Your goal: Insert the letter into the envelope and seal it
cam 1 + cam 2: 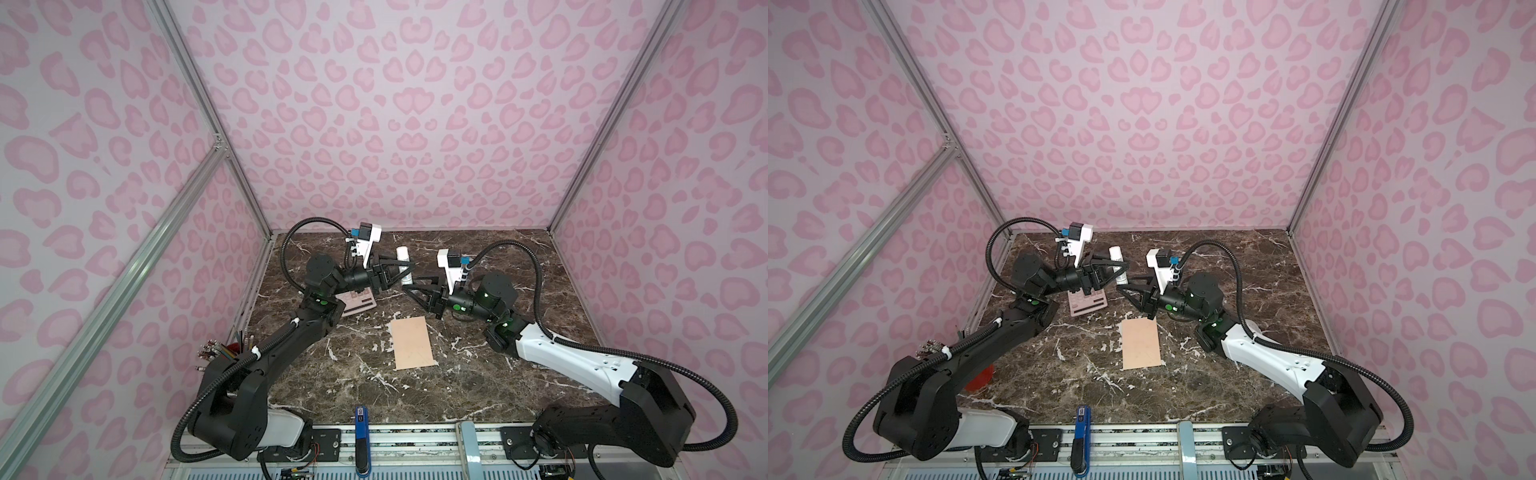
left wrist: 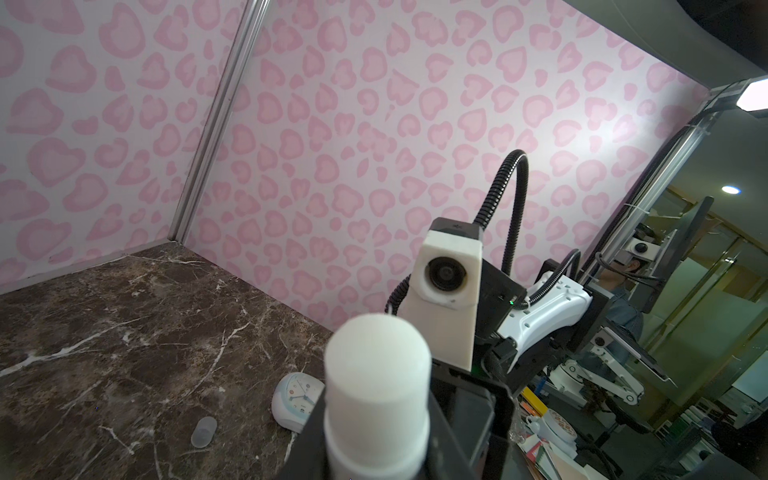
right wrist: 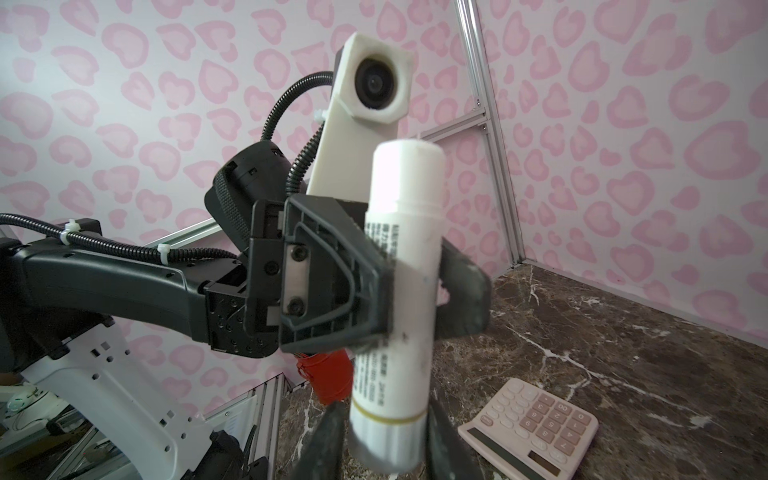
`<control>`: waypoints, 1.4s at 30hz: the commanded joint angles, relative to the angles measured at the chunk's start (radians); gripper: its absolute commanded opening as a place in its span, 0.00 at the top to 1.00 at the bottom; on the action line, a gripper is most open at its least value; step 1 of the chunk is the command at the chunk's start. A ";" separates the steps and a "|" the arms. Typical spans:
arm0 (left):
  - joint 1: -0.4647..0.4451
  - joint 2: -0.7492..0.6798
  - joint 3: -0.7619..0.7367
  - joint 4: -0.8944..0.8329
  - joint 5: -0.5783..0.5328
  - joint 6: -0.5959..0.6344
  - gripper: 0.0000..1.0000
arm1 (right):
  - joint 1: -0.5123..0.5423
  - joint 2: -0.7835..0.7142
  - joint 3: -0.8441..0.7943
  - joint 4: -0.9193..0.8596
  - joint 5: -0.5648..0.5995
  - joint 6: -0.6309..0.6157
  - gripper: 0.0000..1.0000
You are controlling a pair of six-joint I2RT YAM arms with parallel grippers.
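The peach envelope lies flat in the middle of the marble table, apart from both arms. The letter is out of view. A white glue stick hangs upright above the table's far half. My left gripper is shut on the glue stick's middle. My right gripper has its fingers on either side of the stick's ribbed base. A thin gap still shows on one side.
A pink calculator lies under the left wrist. A red cup with pens stands at the left edge. A small clock and a translucent cap lie at the right. A blue tool sits on the front edge.
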 commanded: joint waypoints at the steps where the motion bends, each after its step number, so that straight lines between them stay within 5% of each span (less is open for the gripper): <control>1: -0.001 0.005 0.002 0.046 0.012 -0.004 0.97 | 0.001 0.008 0.009 0.052 -0.016 0.005 0.70; 7: 0.000 -0.004 -0.008 0.000 -0.008 0.028 0.97 | 0.001 0.003 0.007 0.057 0.044 0.006 0.79; 12: -0.003 -0.085 -0.022 -0.256 -0.143 0.197 0.97 | 0.012 -0.026 0.028 -0.033 0.146 -0.075 0.85; 16: -0.010 -0.158 -0.020 -0.472 -0.336 0.310 0.97 | 0.094 -0.077 0.066 -0.185 0.344 -0.231 0.85; 23: -0.068 -0.220 -0.047 -0.514 -0.514 0.324 0.97 | 0.252 -0.110 0.075 -0.204 0.676 -0.360 0.86; 32: -0.158 -0.241 -0.074 -0.515 -0.678 0.314 0.97 | 0.471 -0.085 0.086 -0.156 1.036 -0.518 0.82; 42: -0.130 -0.300 -0.071 -0.579 -0.747 0.347 0.96 | 0.491 -0.127 0.059 -0.282 1.109 -0.505 0.67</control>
